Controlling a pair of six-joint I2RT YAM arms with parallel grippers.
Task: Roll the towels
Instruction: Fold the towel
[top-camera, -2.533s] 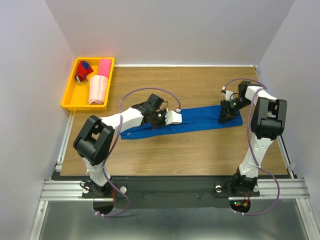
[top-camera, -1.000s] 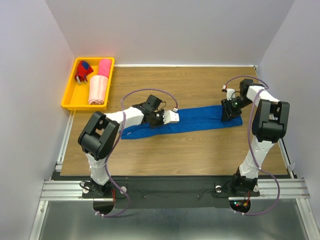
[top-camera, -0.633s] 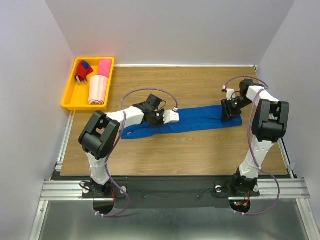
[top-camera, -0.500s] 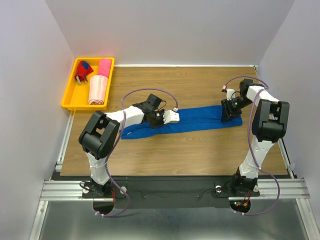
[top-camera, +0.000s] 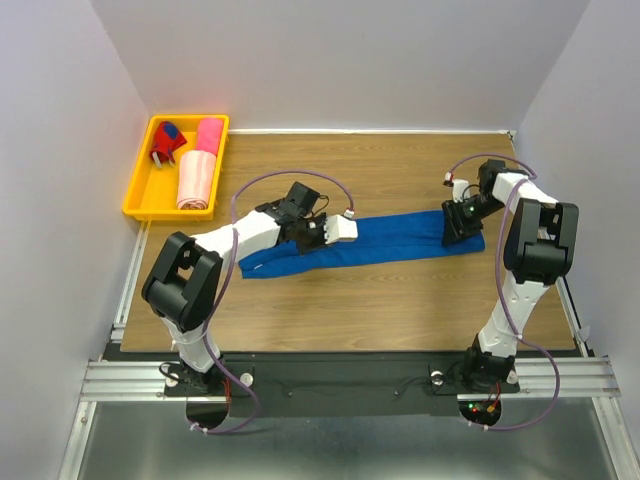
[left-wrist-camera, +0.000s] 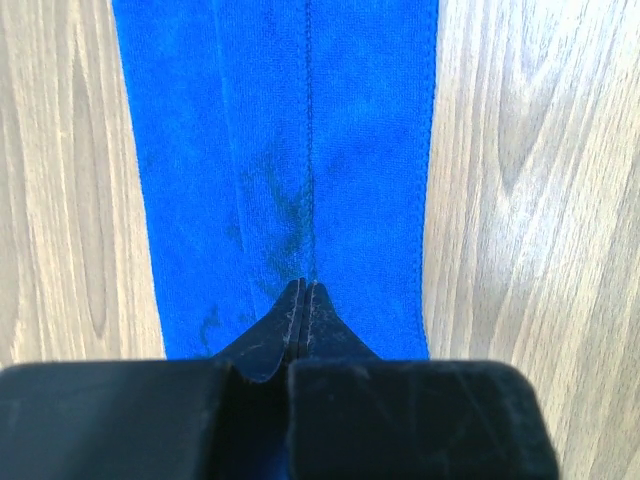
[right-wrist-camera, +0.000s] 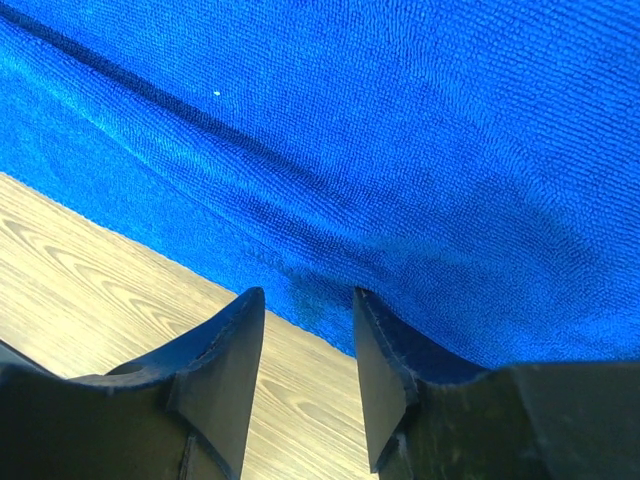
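**Blue towel not rolled yet**

The blue towel (top-camera: 400, 238) lies flat in the middle of the table (top-camera: 400, 300). It is long and thin and runs from left to right. No part of it is rolled, and its left end is a bit crooked.

The left gripper (left-wrist-camera: 303, 295) is over the left part of the towel. Its jaws are pressed tight together, and the tips sit right on the line down the middle of the cloth. I cannot tell if they have a bit of cloth nipped between them.

The right gripper (right-wrist-camera: 307, 300) is at the right end of the towel. Its jaws are about half open. The edge of the towel runs across the gap between them, but they do not squeeze it. It has hold of nothing that I can see.

Farther back, in the left corner, is a yellow tray (top-camera: 140, 195). A pale pink towel (top-camera: 196, 180) and a hot pink towel (top-camera: 209, 133) lie in it, end to end. They look like rolls, so I think those two are done. A small red and blue thing (top-camera: 166, 143) lies beside them.

So the blue towel is what is left, and all of its rolling is yet to do. The tray is well apart from it. Only the right gripper, at the far end of the cloth, could get in the way.
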